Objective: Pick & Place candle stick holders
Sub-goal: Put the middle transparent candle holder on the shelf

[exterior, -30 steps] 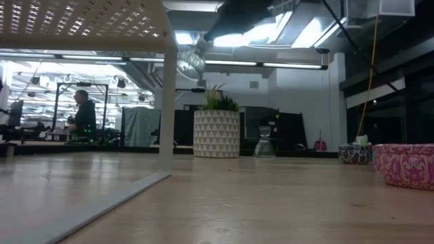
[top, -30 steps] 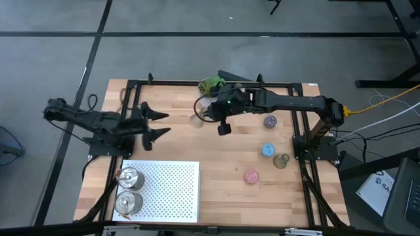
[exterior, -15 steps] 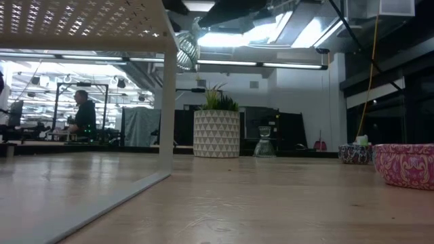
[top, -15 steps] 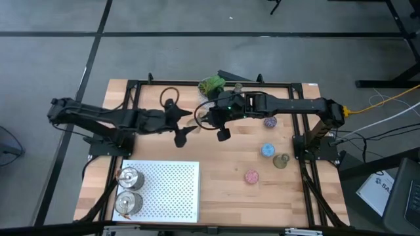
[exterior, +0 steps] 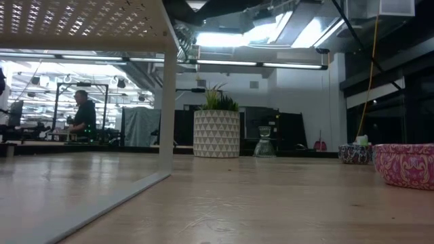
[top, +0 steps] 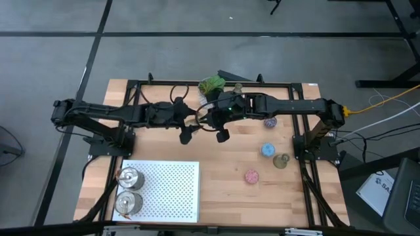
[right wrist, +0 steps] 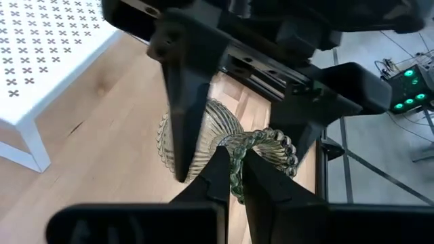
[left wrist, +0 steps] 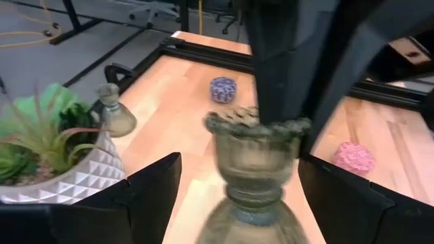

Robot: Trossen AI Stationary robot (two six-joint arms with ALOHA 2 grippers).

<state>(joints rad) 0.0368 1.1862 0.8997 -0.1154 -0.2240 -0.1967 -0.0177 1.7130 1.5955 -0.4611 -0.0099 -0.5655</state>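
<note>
Right wrist view: right gripper [right wrist: 234,169] clamped on olive-grey holder's [right wrist: 261,146] rim. Left gripper [left wrist: 237,196] spread wide around its stem, above table [top: 216,174].

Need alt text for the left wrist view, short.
An olive-grey glass candle stick holder with a scalloped rim hangs close in front of the camera, pinched at its rim by the right gripper, between the open left gripper's dark fingers. Behind it on the wooden table are a green plant in a white pot and more small holders.

White-potted plant [exterior: 217,129] mid-table, pink holder [exterior: 407,165] right, white shelf [exterior: 88,27] left.
</note>
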